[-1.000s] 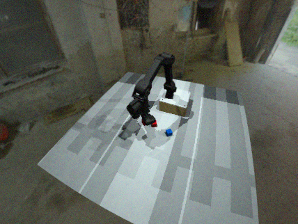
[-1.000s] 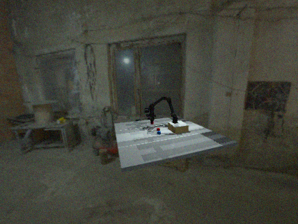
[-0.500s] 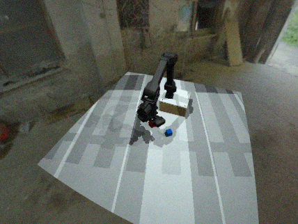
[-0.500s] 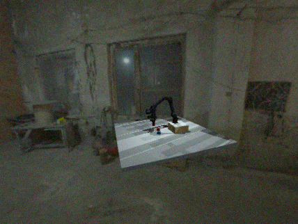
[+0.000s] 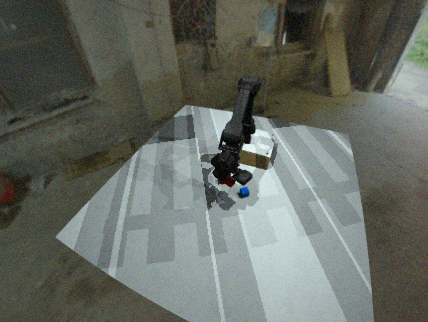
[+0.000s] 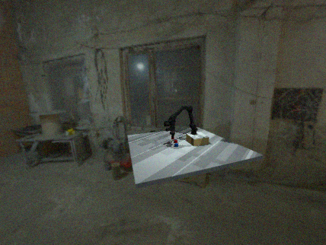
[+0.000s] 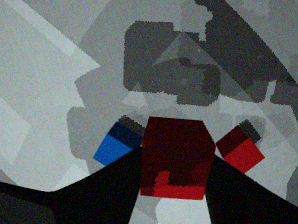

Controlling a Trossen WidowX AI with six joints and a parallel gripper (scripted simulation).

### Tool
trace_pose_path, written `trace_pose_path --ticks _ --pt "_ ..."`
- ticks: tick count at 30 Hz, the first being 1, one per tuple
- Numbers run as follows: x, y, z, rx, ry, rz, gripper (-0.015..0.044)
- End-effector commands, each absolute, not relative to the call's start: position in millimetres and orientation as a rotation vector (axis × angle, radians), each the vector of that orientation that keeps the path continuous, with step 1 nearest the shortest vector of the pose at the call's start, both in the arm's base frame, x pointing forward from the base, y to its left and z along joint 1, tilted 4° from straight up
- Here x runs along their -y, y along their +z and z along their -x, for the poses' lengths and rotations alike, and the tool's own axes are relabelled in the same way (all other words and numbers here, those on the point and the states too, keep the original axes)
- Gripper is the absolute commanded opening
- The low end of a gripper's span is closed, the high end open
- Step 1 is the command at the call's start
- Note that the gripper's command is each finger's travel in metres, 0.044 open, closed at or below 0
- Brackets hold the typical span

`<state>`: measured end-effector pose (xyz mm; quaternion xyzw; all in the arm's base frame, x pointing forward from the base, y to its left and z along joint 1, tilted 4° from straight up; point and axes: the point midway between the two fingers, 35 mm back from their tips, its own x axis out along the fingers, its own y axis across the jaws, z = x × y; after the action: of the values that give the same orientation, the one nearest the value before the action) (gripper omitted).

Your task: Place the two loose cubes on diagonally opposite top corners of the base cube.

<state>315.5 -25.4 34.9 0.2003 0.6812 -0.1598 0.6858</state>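
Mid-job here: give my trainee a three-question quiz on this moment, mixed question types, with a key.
1. True or false: the gripper is shut on a small red cube.
2. Which loose cube lies on the table? A) red B) green C) yellow
3. Fill in: nothing sits on top of the blue ____ cube.

Key: 1 true; 2 A, the other small red cube; 3 base.
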Motion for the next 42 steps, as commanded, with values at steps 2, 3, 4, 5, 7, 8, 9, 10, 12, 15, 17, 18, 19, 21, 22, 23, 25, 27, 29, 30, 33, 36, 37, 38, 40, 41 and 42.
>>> trace_pose_path --ticks 2,3,4,5,7,8,9,10,12,15,17,18,19,21,22,23,25,27,29,30,33,36,37,38,40,41,42 --pt "9 33 -311 -1.529 -0.303 -0.403 0.0105" --pt "6 33 -310 -1.531 -0.294 -0.394 0.0105" --pt "3 32 -309 -1.532 -0.286 -0.386 0.0105" --pt "0 32 -308 -1.533 -0.277 -0.378 0.0105" --pt "-5 30 -306 -1.535 -0.26 -0.361 0.0105" --pt "-8 30 -305 -1.536 -0.251 -0.352 0.0105" --pt "-11 29 -304 -1.537 -0.242 -0.344 0.0105" --pt "-14 29 -303 -1.538 -0.234 -0.336 0.0105" --pt "-19 28 -300 -1.54 -0.216 -0.319 0.0105" --pt "-27 26 -297 -1.542 -0.19 -0.294 0.0105" --pt "-32 25 -294 -1.544 -0.173 -0.277 0.0105" --pt "-35 24 -293 -1.544 -0.164 -0.269 0.0105" --pt "-37 24 -292 -1.545 -0.155 -0.26 0.0105" --pt "-42 23 -289 -1.546 -0.138 -0.244 0.0105" --pt "-45 22 -287 -1.547 -0.129 -0.235 0.0105" --pt "-47 22 -286 -1.547 -0.122 -0.228 0.0105" --pt "-49 21 -285 -1.547 -0.116 -0.223 0.0105" --pt "-49 21 -285 -1.547 -0.116 -0.223 0.0105" --pt "-49 21 -285 -1.547 -0.116 -0.223 0.0105" --pt "-49 21 -285 -1.547 -0.116 -0.223 0.0105" --pt "-49 21 -285 -1.547 -0.116 -0.223 0.0105" --pt "-49 21 -285 -1.547 -0.116 -0.223 0.0105" --pt "-49 20 -285 -1.547 -0.116 -0.222 0.0105" --pt "-49 17 -285 -1.547 -0.116 -0.221 0.0105" --pt "-49 12 -286 -1.546 -0.117 -0.219 0.0105" --pt "-50 9 -286 -1.546 -0.117 -0.218 0.0105" --pt "-50 7 -286 -1.546 -0.117 -0.217 0.0105"
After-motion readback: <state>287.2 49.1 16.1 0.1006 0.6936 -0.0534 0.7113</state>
